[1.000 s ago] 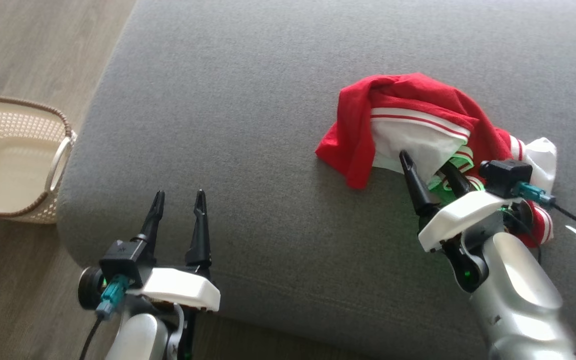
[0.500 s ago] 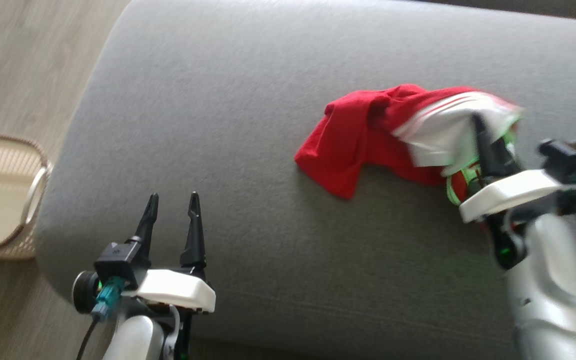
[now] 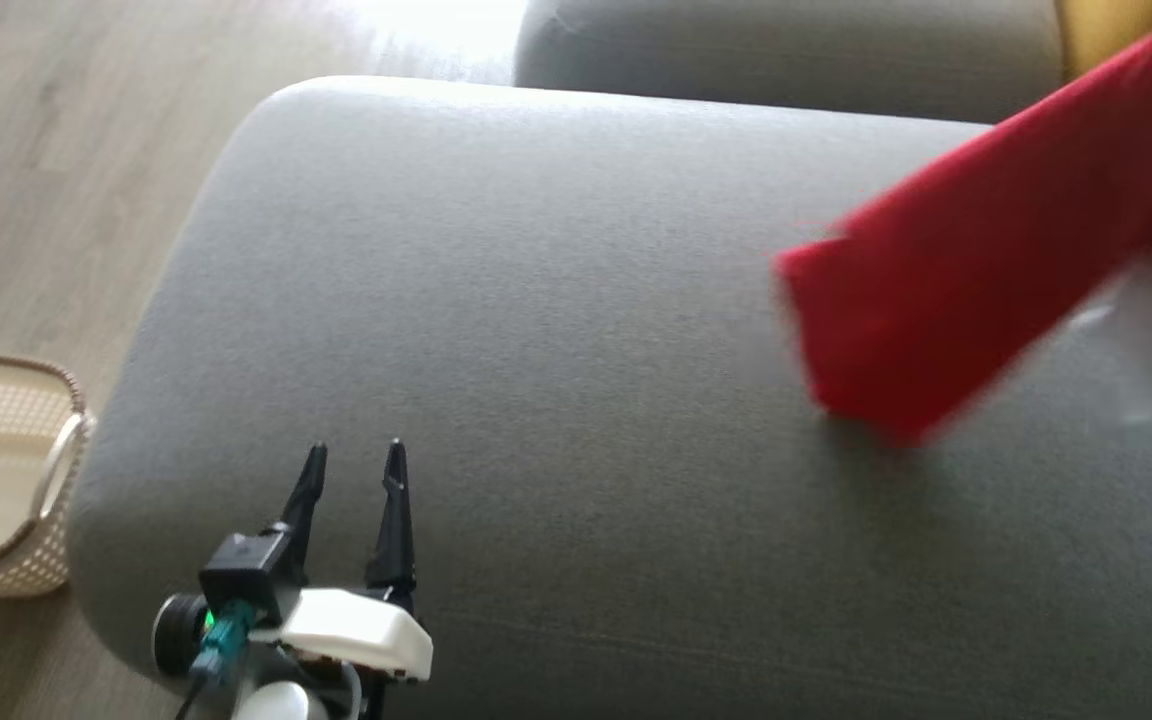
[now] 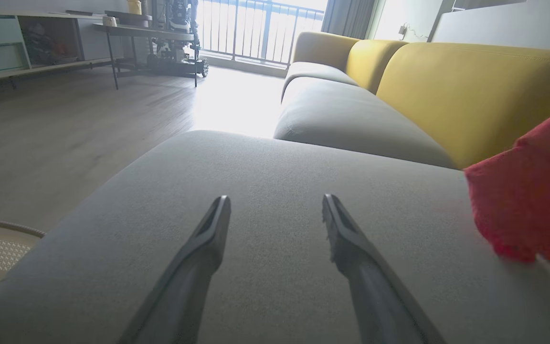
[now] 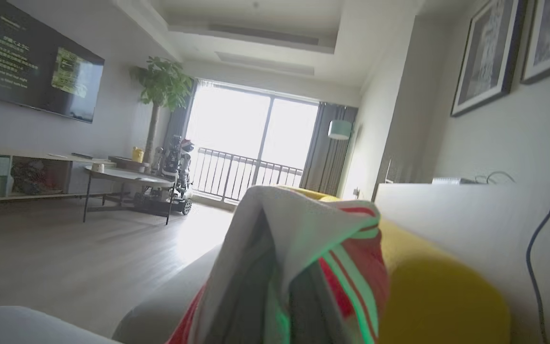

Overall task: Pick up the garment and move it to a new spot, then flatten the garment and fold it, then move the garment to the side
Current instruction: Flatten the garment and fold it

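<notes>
Garment (image 3: 976, 270) of red cloth hangs above the right side of the sofa cushion (image 3: 536, 300), its white striped part bunched in the clamped right pincer (image 5: 280, 296), likely for carrying to a new spot. Left pincer (image 3: 356, 450) sits wide and empty near the cushion's front edge.

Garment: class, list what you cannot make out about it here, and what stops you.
- Head view: the garment is motion-blurred and cut by the right edge; its shape and held end are lost.
- Left wrist view: a red corner shows; the right edge cuts the rest.
- Right wrist view: bunched folds near the lens hide the grip point.
- Head view: blur hides whether it touches the grey cushion.
</notes>
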